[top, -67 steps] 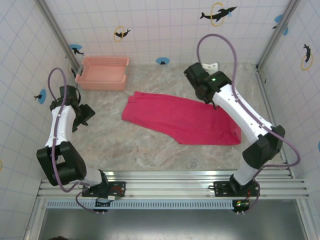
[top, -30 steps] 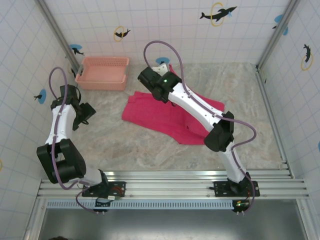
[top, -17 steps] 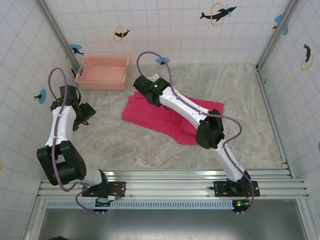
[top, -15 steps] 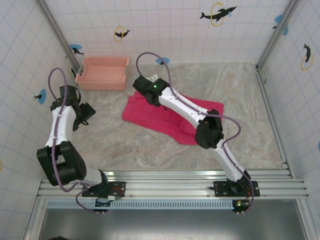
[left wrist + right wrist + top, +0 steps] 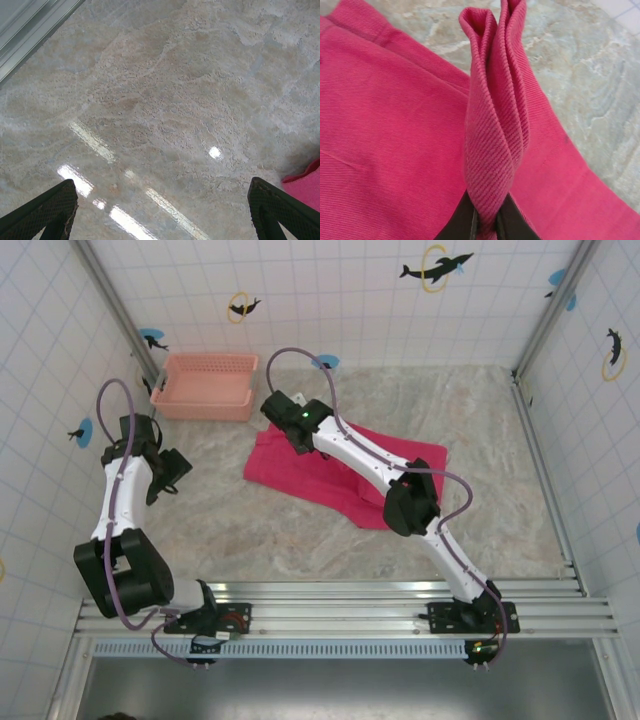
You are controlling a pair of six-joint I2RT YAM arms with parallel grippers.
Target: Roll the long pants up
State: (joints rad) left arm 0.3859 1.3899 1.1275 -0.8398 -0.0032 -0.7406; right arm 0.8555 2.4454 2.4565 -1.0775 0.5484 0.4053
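Top external showed the marble table (image 5: pixel 500 430), with the long pants (image 5: pixel 300 478) spread across the frame's middle and the pink basket (image 5: pixel 205 400) at upper left. Right wrist view made plain what that angle hid: the right gripper (image 5: pixel 485 222) pinched a raised fold of the pants. Left wrist view had the left gripper (image 5: pixel 160 215) spread wide above bare marble, the pants' edge at lower right.

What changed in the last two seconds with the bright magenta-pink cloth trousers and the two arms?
The right gripper, shut on a pinched fold of the bright magenta-pink long pants, swept from their right end to the far left, folding that end back over the rest. The left gripper, open above the marble table, and the pale salmon-pink plastic lattice basket kept their places.
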